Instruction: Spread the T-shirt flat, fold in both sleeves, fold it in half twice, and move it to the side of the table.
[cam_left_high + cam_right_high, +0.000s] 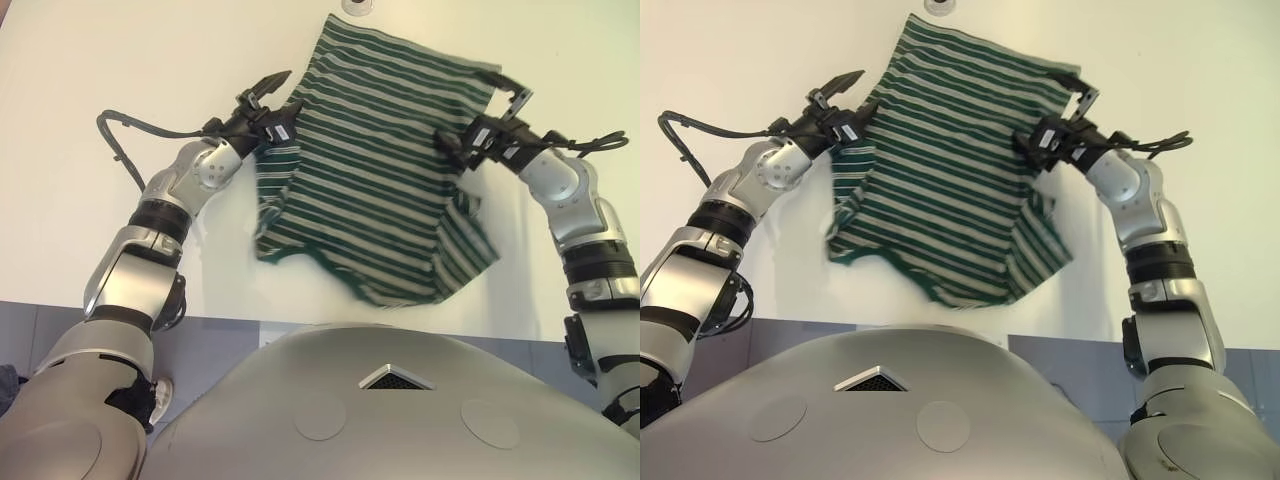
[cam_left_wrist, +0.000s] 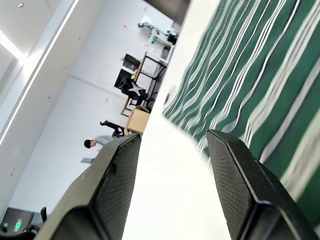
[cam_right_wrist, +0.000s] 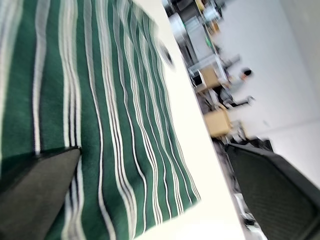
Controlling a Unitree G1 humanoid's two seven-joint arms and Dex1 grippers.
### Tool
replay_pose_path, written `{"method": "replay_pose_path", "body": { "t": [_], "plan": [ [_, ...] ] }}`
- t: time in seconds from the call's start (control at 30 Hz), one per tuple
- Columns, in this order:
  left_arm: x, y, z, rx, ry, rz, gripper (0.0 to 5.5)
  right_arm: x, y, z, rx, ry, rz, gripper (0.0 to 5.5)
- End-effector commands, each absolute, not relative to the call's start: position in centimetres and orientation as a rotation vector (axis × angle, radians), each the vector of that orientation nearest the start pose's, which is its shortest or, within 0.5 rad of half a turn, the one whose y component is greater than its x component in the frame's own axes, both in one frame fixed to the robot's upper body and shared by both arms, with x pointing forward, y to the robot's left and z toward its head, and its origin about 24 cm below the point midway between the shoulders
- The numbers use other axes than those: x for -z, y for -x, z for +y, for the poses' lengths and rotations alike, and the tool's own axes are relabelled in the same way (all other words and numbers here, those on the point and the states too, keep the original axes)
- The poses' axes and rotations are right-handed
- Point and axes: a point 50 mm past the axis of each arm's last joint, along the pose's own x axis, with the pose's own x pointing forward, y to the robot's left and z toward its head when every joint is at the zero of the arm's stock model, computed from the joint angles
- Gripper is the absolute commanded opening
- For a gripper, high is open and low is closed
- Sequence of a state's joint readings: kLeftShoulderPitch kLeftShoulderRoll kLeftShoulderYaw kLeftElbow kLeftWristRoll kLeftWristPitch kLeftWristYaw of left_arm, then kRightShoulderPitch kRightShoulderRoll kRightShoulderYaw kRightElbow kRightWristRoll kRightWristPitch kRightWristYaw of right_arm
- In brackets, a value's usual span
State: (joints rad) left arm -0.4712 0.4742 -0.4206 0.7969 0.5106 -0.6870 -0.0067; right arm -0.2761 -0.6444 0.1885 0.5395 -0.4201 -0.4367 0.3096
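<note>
A green T-shirt (image 1: 380,170) with white stripes lies on the white table (image 1: 90,60), its hem far from me and its collar end near the front edge. It is spread only in part; both sleeves (image 1: 270,205) are bunched near its lower corners. My left gripper (image 1: 268,85) hovers open at the shirt's left edge, with bare table between its fingers (image 2: 120,170). My right gripper (image 1: 515,95) stands open at the shirt's far right corner, one finger (image 3: 40,185) over the striped cloth (image 3: 110,100). Neither holds anything.
A small round fitting (image 1: 357,5) sits at the table's far edge just beyond the shirt. The table's front edge (image 1: 230,318) runs close below the collar end, with grey floor beyond. Bare tabletop lies to the left and to the far right.
</note>
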Motion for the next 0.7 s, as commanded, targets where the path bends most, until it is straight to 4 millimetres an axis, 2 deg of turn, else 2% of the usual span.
{"method": "replay_pose_path", "body": {
  "t": [0.03,0.2,0.3,0.4,0.5,0.57,0.63,0.7],
  "plan": [
    [-2.6,-30.1,16.9,0.664,-1.018,-0.23,2.39,-3.9,-29.9,-25.4,-0.497,1.151,0.103,5.39],
    [-2.5,-29.7,17.0,0.666,-1.017,-0.233,2.39,-5.7,-32.0,-24.4,-0.435,1.175,-0.069,5.39],
    [-2.8,-29.5,16.9,0.662,-0.994,-0.248,2.39,-7.2,-32.6,-23.9,-0.387,1.138,-0.188,5.39],
    [-4.6,-29.1,15.7,0.653,-0.823,-0.337,2.39,-8.9,-32.8,-23.7,-0.298,1.066,-0.311,5.39],
    [-6.8,-27.9,13.3,0.696,-0.604,-0.437,2.39,-9.1,-32.4,-23.3,-0.283,1.0,-0.351,5.39],
    [-6.8,-26.5,11.5,0.784,-0.597,-0.458,2.39,-8.4,-31.7,-22.7,-0.34,0.937,-0.34,5.39],
    [-6.2,-25.3,10.2,0.863,-0.645,-0.452,2.39,-7.5,-30.5,-21.4,-0.475,0.859,-0.321,5.39],
    [-4.9,-24.1,9.0,0.94,-0.704,-0.429,2.39,-6.3,-28.1,-19.6,-0.709,0.805,-0.296,5.39]
  ]
}}
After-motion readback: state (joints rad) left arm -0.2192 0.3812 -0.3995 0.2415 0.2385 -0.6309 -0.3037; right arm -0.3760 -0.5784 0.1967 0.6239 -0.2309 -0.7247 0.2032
